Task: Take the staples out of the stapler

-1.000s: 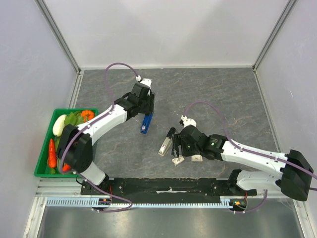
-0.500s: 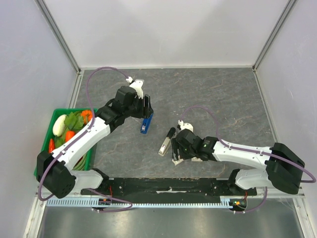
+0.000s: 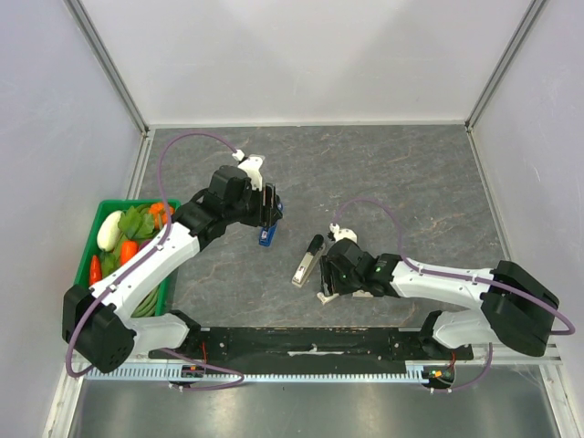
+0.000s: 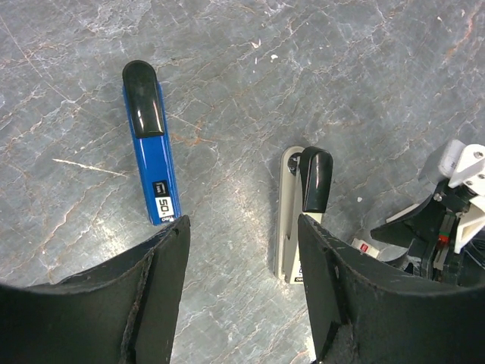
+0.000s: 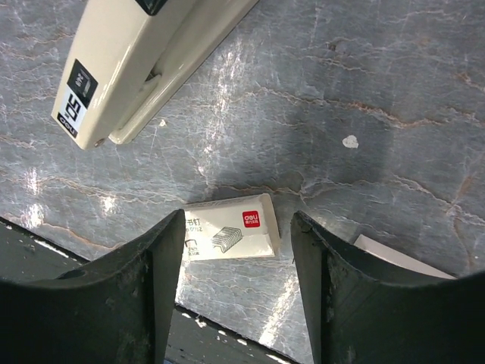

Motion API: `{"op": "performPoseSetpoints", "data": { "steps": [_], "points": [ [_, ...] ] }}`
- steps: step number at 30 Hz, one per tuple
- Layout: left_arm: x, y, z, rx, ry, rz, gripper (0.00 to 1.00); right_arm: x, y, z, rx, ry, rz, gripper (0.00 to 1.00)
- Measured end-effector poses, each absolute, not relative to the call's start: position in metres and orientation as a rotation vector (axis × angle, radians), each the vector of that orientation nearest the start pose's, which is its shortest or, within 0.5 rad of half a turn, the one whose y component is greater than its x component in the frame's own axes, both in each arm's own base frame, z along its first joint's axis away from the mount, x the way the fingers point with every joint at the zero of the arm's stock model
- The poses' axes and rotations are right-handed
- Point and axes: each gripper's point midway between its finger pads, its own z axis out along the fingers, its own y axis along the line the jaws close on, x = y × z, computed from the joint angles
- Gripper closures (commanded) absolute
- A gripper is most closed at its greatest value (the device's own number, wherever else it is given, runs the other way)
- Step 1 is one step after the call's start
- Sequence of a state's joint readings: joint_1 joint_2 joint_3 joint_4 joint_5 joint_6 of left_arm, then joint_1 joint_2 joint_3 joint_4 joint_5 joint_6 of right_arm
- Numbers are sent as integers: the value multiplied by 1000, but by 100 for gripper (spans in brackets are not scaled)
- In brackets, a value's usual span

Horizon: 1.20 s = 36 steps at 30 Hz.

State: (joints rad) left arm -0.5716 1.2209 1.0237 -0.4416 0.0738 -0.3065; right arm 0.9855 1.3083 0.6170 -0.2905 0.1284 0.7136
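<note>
Position of the stapler (image 3: 307, 260): flat on the grey marbled surface (image 3: 411, 182), near the front edge, with its black end cap pointing away from the arm bases. It looks closed, and neither arm grips it. The left pincer (image 3: 267, 212) hovers by the blue stapler (image 4: 151, 144), a look-alike lying apart from the grey one. Its fingers (image 4: 163, 303) stand apart with only bare surface between them. Its wrist camera takes in both staplers side by side, which suggests a vantage for telling them apart rather than a grasp. The right pincer (image 5: 239, 224) hangs low just beside the stapler's near end, jaws apart and straddling a small white staple box (image 5: 227, 236) that rests on the surface. Whether the pads touch the box cannot be told. The box lies close to the stapler, probably so that removed staples have somewhere to go. A green basket (image 3: 82, 283) of toy vegetables sits at the left edge, well apart and outside the task. Judged stage: early, since the magazine appears unopened. The next move likely calls for one pincer to pin the body while the other works the end cap.
</note>
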Motion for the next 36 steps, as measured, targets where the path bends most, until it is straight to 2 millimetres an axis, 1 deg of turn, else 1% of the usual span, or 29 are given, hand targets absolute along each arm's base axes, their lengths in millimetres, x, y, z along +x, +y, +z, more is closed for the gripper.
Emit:
{"op": "performPoseSetpoints", "data": {
  "steps": [5, 8, 15, 18, 23, 25, 27, 30, 33, 36],
  "points": [
    [285, -216, 193, 346, 2242, -569, 35, 154, 243, 26, -304, 2617, 503, 43],
    [285, -216, 192, 346, 2242, -569, 35, 151, 243, 25, -307, 2624, 520, 49],
    [285, -215, 190, 346, 2249, -568, 35, 150, 249, 30, -311, 2610, 568, 62],
    [284, -215, 189, 346, 2250, -568, 35, 151, 250, 34, -308, 2600, 586, 69],
    [284, -215, 189, 346, 2250, -569, 36, 150, 251, 38, -305, 2594, 605, 78],
    [284, -215, 189, 346, 2250, -570, 36, 149, 251, 37, -303, 2599, 607, 77],
    [284, -215, 189, 346, 2251, -570, 36, 148, 250, 36, -302, 2602, 606, 67],
    [284, -215, 188, 346, 2253, -570, 36, 148, 250, 35, -298, 2605, 603, 61],
    [283, -215, 187, 347, 2256, -569, 36, 148, 248, 34, -298, 2603, 598, 58],
    [283, -215, 186, 347, 2259, -569, 36, 149, 248, 36, -294, 2593, 597, 58]
  ]
}}
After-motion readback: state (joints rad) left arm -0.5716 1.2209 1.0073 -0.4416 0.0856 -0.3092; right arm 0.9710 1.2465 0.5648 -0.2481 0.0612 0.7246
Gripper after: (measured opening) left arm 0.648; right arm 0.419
